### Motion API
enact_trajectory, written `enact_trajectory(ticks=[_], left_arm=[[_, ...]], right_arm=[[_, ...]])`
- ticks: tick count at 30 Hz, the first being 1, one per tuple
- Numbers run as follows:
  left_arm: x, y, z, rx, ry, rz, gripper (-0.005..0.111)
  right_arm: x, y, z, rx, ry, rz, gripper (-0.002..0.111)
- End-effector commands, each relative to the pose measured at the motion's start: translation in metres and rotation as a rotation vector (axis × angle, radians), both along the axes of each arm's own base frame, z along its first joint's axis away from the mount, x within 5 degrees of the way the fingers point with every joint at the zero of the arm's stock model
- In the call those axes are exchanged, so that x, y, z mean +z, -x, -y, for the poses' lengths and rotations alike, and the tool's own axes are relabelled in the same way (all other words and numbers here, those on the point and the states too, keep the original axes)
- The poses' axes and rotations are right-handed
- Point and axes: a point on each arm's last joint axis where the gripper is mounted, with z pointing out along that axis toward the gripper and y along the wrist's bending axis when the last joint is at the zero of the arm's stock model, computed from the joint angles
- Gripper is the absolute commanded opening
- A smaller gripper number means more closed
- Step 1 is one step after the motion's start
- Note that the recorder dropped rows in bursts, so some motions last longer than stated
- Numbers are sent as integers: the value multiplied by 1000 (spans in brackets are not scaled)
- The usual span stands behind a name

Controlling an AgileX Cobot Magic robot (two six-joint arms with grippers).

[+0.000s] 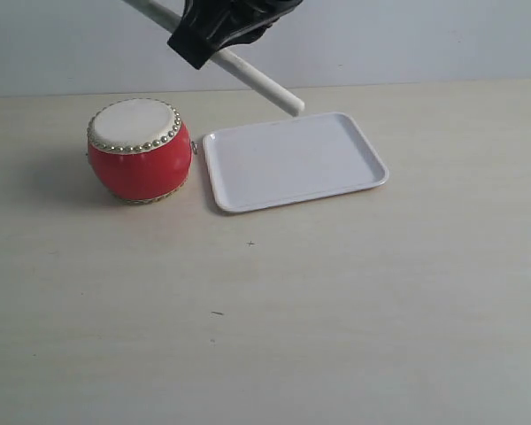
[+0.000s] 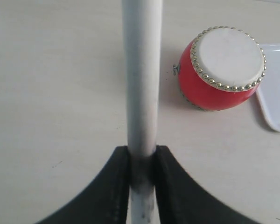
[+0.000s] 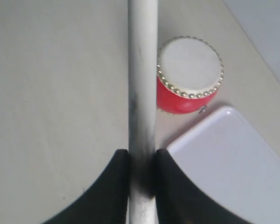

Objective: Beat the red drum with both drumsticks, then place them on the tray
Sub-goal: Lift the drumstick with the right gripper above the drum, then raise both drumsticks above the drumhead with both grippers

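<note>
The red drum [image 1: 140, 150] stands upright on the table, and the white tray [image 1: 292, 159] lies just to its right. In the left wrist view my left gripper [image 2: 142, 156] is shut on a cream drumstick [image 2: 141, 70], held above the table beside the drum [image 2: 224, 70]. My right gripper [image 3: 142, 158] is shut on the other drumstick [image 3: 143, 56], above the table near the drum [image 3: 189, 74] and the tray [image 3: 228, 163]. At the top of the exterior view a black gripper [image 1: 219, 40] grips a slanted drumstick [image 1: 265, 84]; which arm it belongs to I cannot tell.
A pale wooden table [image 1: 265, 336] stretches in front of the drum and tray. A grey wall [image 1: 425, 40] runs behind them. Nothing lies in the tray.
</note>
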Motion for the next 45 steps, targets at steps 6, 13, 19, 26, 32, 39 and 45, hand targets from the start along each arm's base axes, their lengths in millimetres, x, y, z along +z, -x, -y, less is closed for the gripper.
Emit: enact_trajectory(ticks=[6, 13, 19, 26, 32, 39, 45], left_arm=[[1, 1, 0, -159, -148, 18, 0], [0, -5, 1, -424, -394, 42, 0], [-14, -21, 21, -595, -462, 10, 0], [-33, -42, 31, -668, -494, -24, 0], [-48, -58, 40, -708, -501, -44, 0], [-67, -76, 66, -823, -563, 1, 0], [-87, -88, 68, -856, -599, -65, 0]], right_arm=[[3, -5, 9, -132, 32, 19, 0], [-4, -11, 10, -162, 80, 31, 0], [-24, -24, 6, -164, 149, 24, 0], [-48, -39, 1, -161, 230, 22, 0], [-66, -49, -4, -159, 260, 13, 0], [-85, -63, -14, -145, 241, 46, 0], [-100, -74, -16, -130, 296, 98, 0]])
